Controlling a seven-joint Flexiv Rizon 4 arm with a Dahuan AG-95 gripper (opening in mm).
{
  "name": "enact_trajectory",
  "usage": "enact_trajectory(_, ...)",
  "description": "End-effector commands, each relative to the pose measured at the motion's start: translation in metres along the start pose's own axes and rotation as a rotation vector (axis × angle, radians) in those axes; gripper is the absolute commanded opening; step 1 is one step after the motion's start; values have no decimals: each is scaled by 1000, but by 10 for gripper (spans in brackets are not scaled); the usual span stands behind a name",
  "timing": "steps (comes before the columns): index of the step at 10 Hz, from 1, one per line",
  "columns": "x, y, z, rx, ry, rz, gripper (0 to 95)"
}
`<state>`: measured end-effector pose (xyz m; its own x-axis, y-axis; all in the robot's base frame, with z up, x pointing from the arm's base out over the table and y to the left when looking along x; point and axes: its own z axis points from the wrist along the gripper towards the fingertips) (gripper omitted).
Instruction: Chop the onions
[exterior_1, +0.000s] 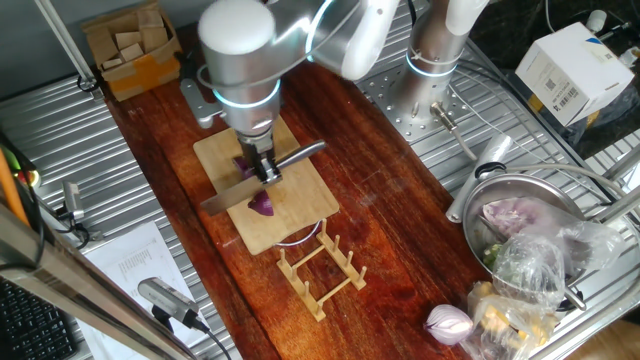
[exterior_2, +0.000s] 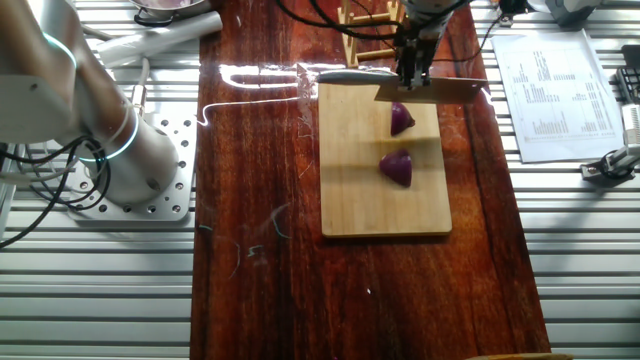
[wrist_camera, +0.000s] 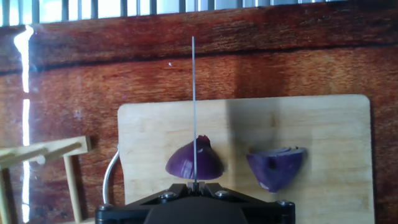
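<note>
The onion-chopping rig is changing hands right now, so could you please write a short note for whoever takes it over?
Gripper: shut on the cleaver, blade edge-down over one onion wedge.
Things: both wedges lie on the cutting board, apart from each other; the second wedge sits beside the blade line, untouched.
Done: cleaver gripped and lined up over the first wedge.
Left: neither wedge looks cut through yet; chop the first, then move to the second.

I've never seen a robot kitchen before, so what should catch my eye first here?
Probably the robot's hand gripping a big kitchen knife over a pale wooden cutting board on the dark red table. Two small purple onion pieces lie on the board; the blade stands right over one piece, with the other piece beside it. A wooden rack stands at the board's end.
</note>
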<state>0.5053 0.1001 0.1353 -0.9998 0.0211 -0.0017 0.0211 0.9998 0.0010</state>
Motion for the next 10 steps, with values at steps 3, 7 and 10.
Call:
enact_trajectory(3,2,-10,-4,-7,-25,47,0)
enact_trajectory(7,-4,-8,-3,-21,-23,47,0)
enact_trajectory(10,-4,-7,-5,-32,-27,33,0)
